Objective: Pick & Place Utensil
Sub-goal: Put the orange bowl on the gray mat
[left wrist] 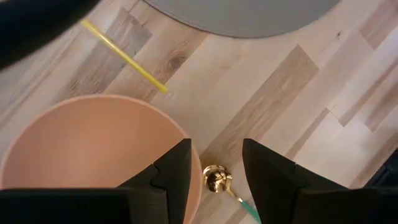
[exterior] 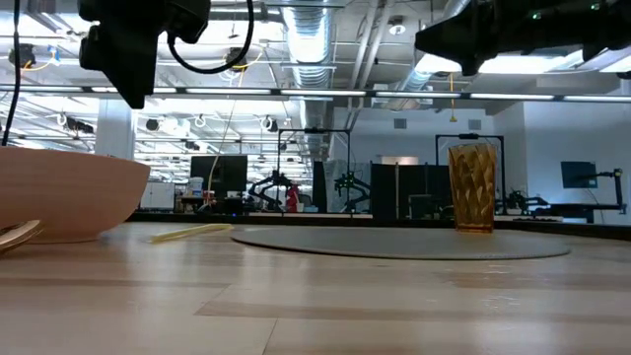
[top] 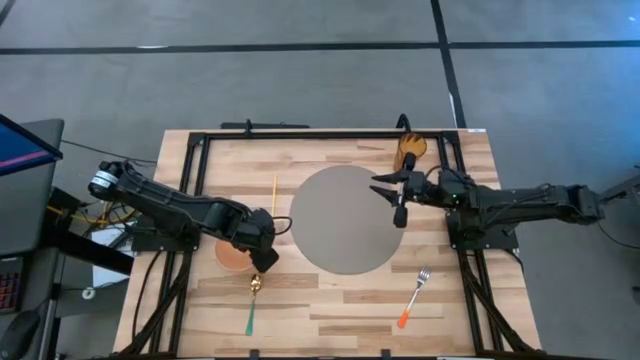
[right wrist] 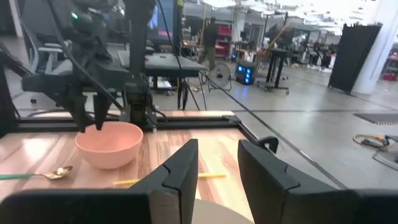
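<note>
A spoon with a gold bowl and green handle lies flat on the wood [top: 253,302], [left wrist: 217,180], [right wrist: 37,175]. My left gripper [top: 266,262], [left wrist: 216,163] hangs open above the spoon's bowl, beside the pink bowl [top: 232,253], [left wrist: 93,146], [exterior: 59,197], touching neither. A fork with an orange handle [top: 414,297] lies near the table's near right. My right gripper [top: 392,190], [right wrist: 217,168] hovers open over the right edge of the round grey mat [top: 345,218], [exterior: 394,242].
A yellow straw [top: 275,200], [left wrist: 124,56], [exterior: 192,233] lies left of the mat. An amber glass [top: 411,148], [exterior: 471,187] stands at the far right of the table. Black frame rails [top: 190,170] run along the table's sides. Bare wood lies near the near edge.
</note>
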Tool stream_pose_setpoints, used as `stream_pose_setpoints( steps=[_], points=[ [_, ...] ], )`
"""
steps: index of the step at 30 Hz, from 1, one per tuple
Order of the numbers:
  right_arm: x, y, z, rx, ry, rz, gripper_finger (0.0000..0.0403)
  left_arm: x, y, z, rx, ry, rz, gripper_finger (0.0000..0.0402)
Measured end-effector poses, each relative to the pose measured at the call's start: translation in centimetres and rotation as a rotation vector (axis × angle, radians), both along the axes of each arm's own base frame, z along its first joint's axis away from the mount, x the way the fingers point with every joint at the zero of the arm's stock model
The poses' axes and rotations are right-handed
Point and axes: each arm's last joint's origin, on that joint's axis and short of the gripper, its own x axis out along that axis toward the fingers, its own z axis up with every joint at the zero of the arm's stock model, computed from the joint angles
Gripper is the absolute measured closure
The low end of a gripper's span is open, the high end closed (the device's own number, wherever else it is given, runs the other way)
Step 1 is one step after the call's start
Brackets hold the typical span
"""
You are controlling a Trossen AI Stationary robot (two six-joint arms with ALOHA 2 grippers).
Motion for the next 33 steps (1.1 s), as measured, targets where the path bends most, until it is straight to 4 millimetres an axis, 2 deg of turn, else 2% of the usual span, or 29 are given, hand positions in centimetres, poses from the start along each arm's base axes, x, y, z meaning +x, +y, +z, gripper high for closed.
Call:
stream_pose_setpoints(
  steps=[6, 10, 16, 27, 33],
  points=[
    [0.5, -0.1, -0.3, 0.0, 0.023, 0.0, 0.0295, -1.1, 0.2, -2.8, -0.009, 0.094, 0.072, 0.0257],
    [0.5, -0.1, -0.3, 0.001, 0.024, 0.0, 0.0295, -1.4, 0.0, -4.2, -0.028, 0.091, 0.067, 0.0257],
    [0.5, -0.1, -0.3, 0.001, 0.023, -0.001, 0.0295, -0.9, -0.2, -4.4, -0.05, 0.031, 0.062, 0.0257],
    [0.5, -0.1, -0.3, 0.002, 0.024, 0.0, 0.0295, -0.7, -0.2, -4.5, -0.019, 0.025, 0.071, 0.0257],
    [1.0, -0.1, -1.0, 0.016, 0.08, 0.001, 0.0295, -0.8, -0.2, -6.3, -0.002, 0.078, 0.07, 0.0257]
  ],
)
